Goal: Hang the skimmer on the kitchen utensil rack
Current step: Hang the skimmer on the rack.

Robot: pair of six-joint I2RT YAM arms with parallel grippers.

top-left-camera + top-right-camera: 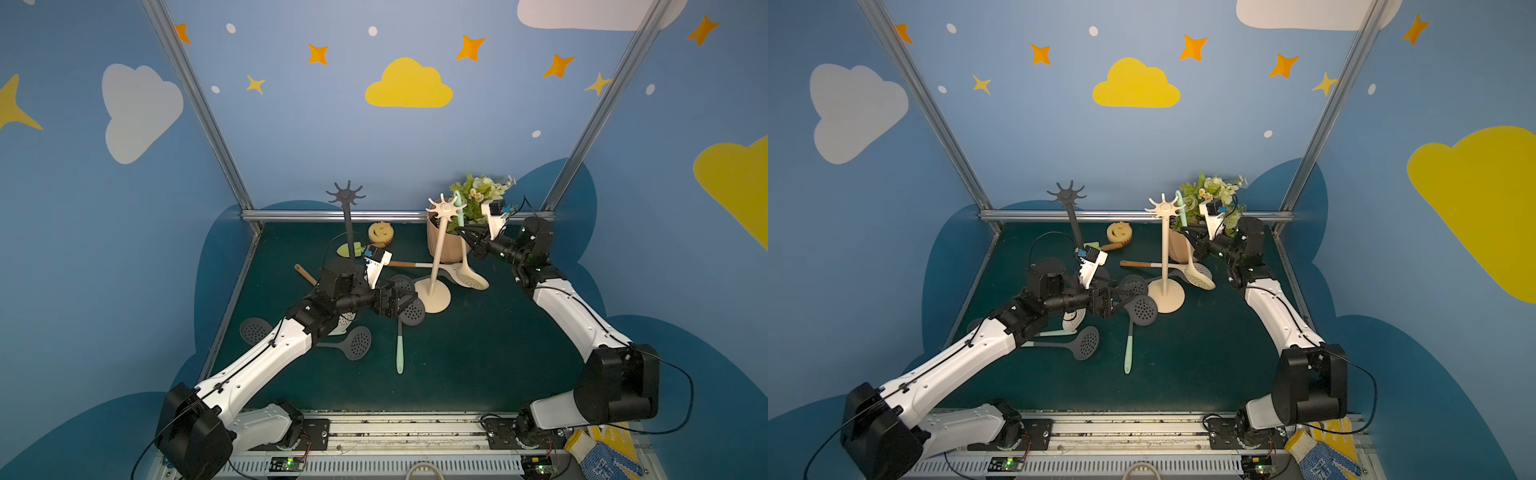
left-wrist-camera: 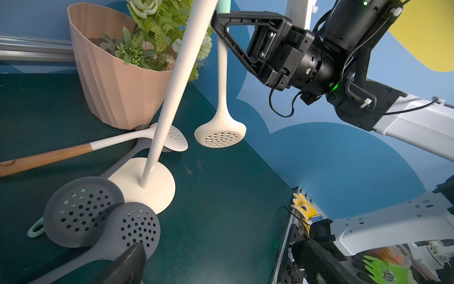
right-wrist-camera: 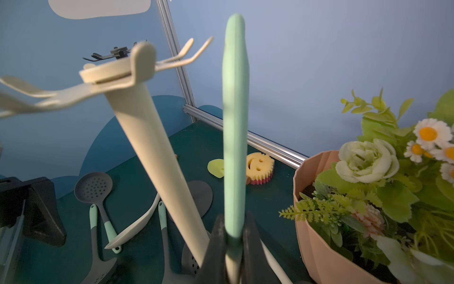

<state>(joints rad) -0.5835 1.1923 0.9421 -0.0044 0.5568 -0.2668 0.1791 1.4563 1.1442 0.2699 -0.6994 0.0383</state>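
Top view: hanging step in hand. Cluttered surface (image 1: 478,365); right arm (image 1: 569,307) reaches from lower right toward frame centre, elbow bent. At centre stands rack (image 1: 434,266); skimmer (image 1: 471,280) upright just beside its pole, head low. Clamped on mint handle: right claw (image 1: 462,231). Spread wide, empty: left claw (image 1: 409,305). Next, likely: raise, slip handle end over prong.

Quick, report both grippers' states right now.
Left gripper: open, holding nothing.
Right gripper: shut on the cream skimmer.
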